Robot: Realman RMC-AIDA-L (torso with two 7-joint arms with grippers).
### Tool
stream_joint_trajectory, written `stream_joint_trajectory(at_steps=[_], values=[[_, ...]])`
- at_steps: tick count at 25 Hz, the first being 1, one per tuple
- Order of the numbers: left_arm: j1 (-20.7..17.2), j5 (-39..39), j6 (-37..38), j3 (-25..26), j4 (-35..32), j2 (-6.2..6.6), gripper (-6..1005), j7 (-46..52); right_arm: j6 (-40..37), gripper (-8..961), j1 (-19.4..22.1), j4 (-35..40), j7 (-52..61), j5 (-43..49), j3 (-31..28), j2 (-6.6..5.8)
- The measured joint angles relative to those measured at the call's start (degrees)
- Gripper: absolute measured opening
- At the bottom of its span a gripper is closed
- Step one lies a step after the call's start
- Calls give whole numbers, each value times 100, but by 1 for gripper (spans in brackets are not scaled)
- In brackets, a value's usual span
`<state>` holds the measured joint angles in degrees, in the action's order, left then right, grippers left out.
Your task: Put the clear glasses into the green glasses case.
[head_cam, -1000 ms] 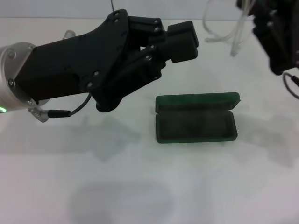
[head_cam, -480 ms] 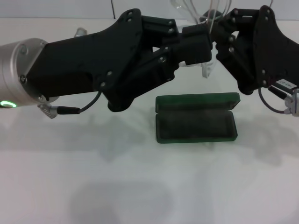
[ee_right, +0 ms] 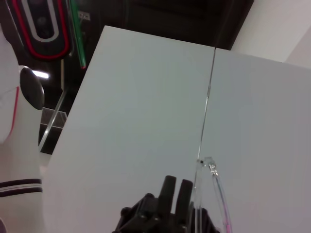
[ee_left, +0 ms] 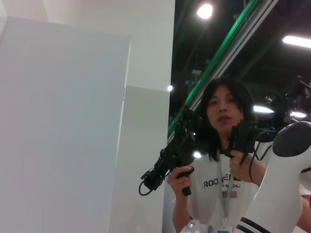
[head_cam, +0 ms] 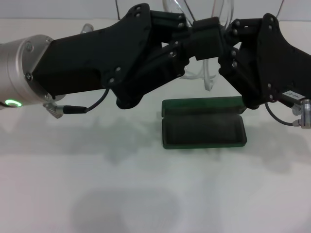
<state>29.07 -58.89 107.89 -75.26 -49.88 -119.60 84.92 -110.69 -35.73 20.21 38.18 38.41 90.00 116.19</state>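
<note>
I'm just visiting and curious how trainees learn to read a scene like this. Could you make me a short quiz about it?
1. True or false: the green glasses case lies open on the table.
2. Where are the clear glasses? A) in the case B) held up above it C) on the table.
3. Which two things meet above the case?

Key: 1 true. 2 B. 3 the left gripper and the right gripper.

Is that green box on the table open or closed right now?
Open. The green glasses case lies with its lid raised at the back, showing dark lining and nothing inside; the clear glasses are held above it.
</note>
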Motion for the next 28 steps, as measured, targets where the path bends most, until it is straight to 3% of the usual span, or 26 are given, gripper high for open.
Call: stream_joint_trajectory(at_steps=[28], values=[[-51,0,-12,20,41,17,89,-54,185,71,56,59,-162,-136,29,-9]])
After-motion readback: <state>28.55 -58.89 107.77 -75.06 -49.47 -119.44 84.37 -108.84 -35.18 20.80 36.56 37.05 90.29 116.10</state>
